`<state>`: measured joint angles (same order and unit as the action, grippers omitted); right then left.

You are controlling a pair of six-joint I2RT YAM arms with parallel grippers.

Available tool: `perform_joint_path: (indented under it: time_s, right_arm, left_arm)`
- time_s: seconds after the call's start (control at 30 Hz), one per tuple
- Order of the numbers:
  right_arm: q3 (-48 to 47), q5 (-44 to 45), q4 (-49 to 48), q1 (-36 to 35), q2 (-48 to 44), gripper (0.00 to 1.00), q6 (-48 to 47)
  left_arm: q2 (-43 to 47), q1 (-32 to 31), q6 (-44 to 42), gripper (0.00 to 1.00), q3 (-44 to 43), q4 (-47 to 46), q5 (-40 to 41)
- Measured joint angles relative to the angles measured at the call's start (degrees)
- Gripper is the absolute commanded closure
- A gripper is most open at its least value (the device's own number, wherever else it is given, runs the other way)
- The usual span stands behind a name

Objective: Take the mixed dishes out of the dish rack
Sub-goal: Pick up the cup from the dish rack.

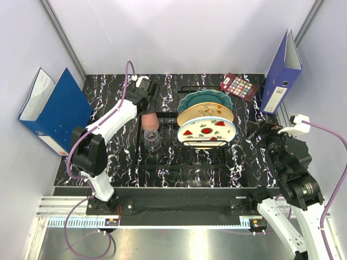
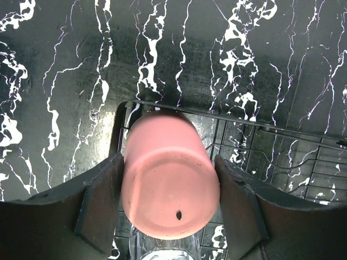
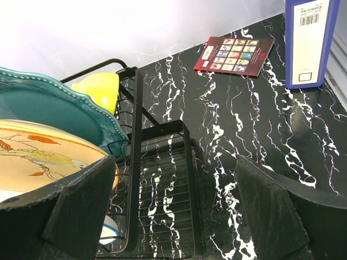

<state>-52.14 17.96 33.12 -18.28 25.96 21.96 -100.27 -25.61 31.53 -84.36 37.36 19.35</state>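
The left arm is reaching forward over the table [image 1: 102, 88], with the left gripper [image 1: 148, 104] pointing down at the left end of the dish rack [image 3: 135, 124]. There the pink cup [image 2: 169, 179] is standing upside down, its base toward the wrist camera. The fingers [image 2: 103, 195] are flanking it, close against both sides, but whether they are squeezing it or only brushing it cannot be told. The clear glass [image 1: 152, 140] is sitting just beside the cup, on the side nearer the arms.

The right arm is crouching at the table's right edge, and the right gripper [image 3: 173, 184] is gaping wide on nothing, facing the rack's right end. The teal scalloped plate [image 1: 206, 99], cream floral plate [image 1: 203, 112] and white plate with red fruit marks [image 1: 209, 130] are standing upright in the slots, with the small yellow-green bowl [image 3: 100, 89] behind them.

Bare tabletop is lying open left of the rack as far as a blue binder [image 1: 54, 116]. On the right it is running to a second binder [image 1: 282, 65].
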Motion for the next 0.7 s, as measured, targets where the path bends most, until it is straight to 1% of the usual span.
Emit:
perform_joint_path:
  time_s: [0.03, 0.07, 0.1, 0.13, 0.27, 0.37, 0.47, 0.57, 0.63, 0.7]
  right_arm:
    - [0.0, 0.0, 0.0, 0.0, 0.0, 0.00, 0.0]
    - [0.0, 0.0, 0.0, 0.0, 0.0, 0.00, 0.0]
    - [0.0, 0.0, 0.0, 0.0, 0.0, 0.00, 0.0]
    - [0.0, 0.0, 0.0, 0.0, 0.0, 0.00, 0.0]
    - [0.0, 0.0, 0.0, 0.0, 0.0, 0.00, 0.2]
    - [-0.2, 1.9, 0.6, 0.0, 0.5, 0.00, 0.4]
    - [-1.0, 5.0, 2.3, 0.0, 1.6, 0.00, 0.5]
    - [-1.8, 6.5, 3.2, 0.0, 1.9, 0.00, 1.0]
    - [-2.3, 6.4, 3.2, 0.0, 1.8, 0.00, 1.6]
    - [-2.6, 5.0, 3.1, 0.0, 1.3, 0.00, 2.2]
  left_arm:
    - [0.0, 0.0, 0.0, 0.71, 0.1, -0.1, 0.1]
    - [0.0, 0.0, 0.0, 0.77, 0.2, -0.3, 0.2]
    - [0.1, 0.0, 0.0, 0.92, 0.3, -0.5, 0.3]
    - [0.2, 0.0, 0.0, 1.00, 0.5, -0.7, 0.3]
    - [1.3, 0.0, 0.0, 1.00, 0.9, 0.4, 0.4]
    - [5.3, 0.0, -0.1, 1.00, 0.8, 2.3, 0.6]
    - [13.0, -0.1, -0.6, 1.00, -0.8, 4.0, 1.1]
    - [21.0, 0.0, -0.8, 1.00, -4.9, 3.9, 1.2]
    - [26.5, 0.0, -0.8, 1.00, -7.1, 2.5, 0.5]
    - [32.3, 0.1, -0.4, 1.00, -6.9, -0.2, -1.8]
